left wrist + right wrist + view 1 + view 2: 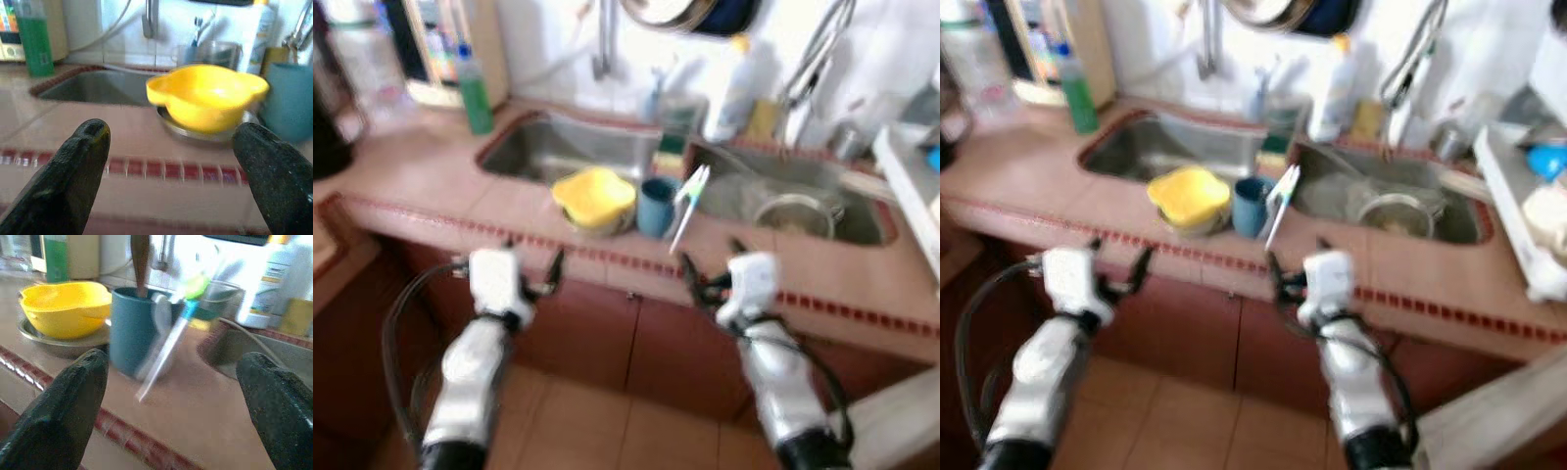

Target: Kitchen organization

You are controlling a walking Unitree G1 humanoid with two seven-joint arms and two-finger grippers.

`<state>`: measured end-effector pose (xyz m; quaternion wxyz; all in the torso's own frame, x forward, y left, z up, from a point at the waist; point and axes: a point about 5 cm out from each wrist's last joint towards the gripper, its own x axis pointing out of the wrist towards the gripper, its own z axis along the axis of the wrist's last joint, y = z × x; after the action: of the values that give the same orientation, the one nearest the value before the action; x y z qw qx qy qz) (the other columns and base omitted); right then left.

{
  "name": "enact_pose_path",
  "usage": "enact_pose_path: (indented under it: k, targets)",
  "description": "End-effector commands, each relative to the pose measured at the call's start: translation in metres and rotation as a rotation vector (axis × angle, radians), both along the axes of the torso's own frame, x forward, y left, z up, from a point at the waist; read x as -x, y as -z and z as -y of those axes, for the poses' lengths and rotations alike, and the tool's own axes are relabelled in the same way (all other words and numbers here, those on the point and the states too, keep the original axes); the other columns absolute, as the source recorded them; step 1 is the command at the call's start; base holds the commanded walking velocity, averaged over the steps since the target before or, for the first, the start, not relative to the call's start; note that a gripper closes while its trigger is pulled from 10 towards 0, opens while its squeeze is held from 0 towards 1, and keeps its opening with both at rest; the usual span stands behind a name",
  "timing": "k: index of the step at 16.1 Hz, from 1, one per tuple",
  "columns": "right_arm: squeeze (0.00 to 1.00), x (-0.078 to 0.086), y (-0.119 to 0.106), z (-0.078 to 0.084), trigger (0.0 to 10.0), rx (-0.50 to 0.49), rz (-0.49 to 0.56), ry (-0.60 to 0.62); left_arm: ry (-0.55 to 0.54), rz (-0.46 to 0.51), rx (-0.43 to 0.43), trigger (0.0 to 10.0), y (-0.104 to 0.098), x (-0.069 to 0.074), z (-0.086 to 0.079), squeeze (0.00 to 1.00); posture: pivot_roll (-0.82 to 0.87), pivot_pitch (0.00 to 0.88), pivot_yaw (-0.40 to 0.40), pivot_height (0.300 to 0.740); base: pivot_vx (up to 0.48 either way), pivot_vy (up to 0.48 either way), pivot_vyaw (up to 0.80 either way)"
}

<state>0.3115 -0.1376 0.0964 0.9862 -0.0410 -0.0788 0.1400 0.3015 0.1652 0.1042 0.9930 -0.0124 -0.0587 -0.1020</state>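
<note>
Closest in, two silver arms reach toward the counter's front edge. The left gripper is held level in front of the counter, a little above the tiled edge, fingers spread wide with nothing between them. The right gripper sits at the same height further right, its fingers parted just as wide and empty too.

Ahead, the pink tiled countertop runs across, trimmed with a red strip along the front. Set into it is a steel double sink; the right basin holds a round metal bowl. On the strip of counter between sink and edge sits a yellow bowl, and the wrist views add that it rests on a shallow metal plate. Touching its right side stands a blue cup. A white utensil with a blue band leans out of the cup toward the front edge; the right wrist view also picks out a brown handle standing upright in it.

Back by the wall: a green bottle at the left, a white bottle with a label too blurred to read, and a clear tumbler holding toothbrushes.
</note>
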Motion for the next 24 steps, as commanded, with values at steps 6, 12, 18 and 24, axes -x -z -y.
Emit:
enact_pose_path:
  k: [6,12,18,24]
  targets:
    - [0.0,0.002,0.0,0.008,10.0,0.039,0.002,-0.021,0.046,0.085,0.048,10.0,-0.013,0.003,0.013,0.0,-0.03,0.0,-0.026,0.74,0.042,0.0,0.0]
    - [0.0,0.004,-0.001,0.004,10.0,0.054,0.006,-0.082,0.229,0.146,-0.031,10.0,-0.021,0.012,0.036,0.0,-0.04,0.0,-0.029,0.74,0.0,0.0,0.0]
    - [0.0,-0.008,-0.025,-0.002,10.0,0.065,0.076,-0.158,0.434,0.186,-0.182,10.0,-0.023,0.026,0.07,0.0,-0.04,0.0,-0.027,0.74,0.0,0.0,0.0]
    - [0.0,-0.023,-0.044,0.008,10.0,0.068,0.108,-0.162,0.422,0.19,-0.192,10.0,-0.027,0.025,0.067,0.0,-0.04,0.0,-0.026,0.74,0.0,0.0,0.0]
